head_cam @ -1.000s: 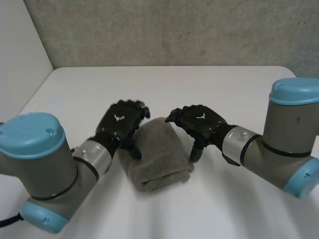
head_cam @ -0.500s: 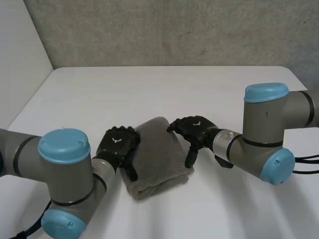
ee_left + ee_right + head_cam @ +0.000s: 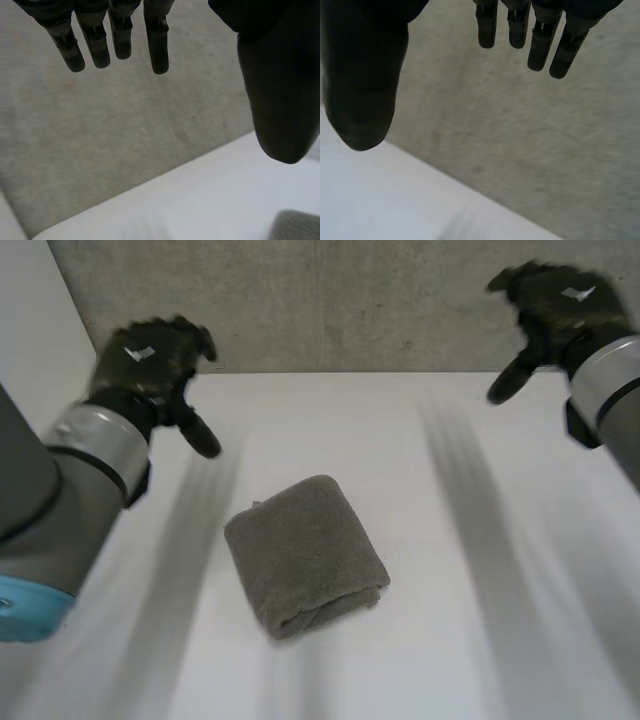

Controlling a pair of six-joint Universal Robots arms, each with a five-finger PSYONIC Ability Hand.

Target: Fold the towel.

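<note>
Head camera overlooks table point(image 3: 470, 620); wrist cameras peer past close fingers point(image 3: 95, 45) at wall point(image 3: 110, 135); all share table.

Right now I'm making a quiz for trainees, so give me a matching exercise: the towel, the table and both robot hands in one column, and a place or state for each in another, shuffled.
1. towel
2. left robot hand
3. right robot hand
4. table

A. open, high at the head view's right
B. white, with the towel on it
C. folded into a grey bundle, nothing touching it
D. open, high at the head view's left

Pairs: 1-C, 2-D, 3-A, 4-B.
</note>
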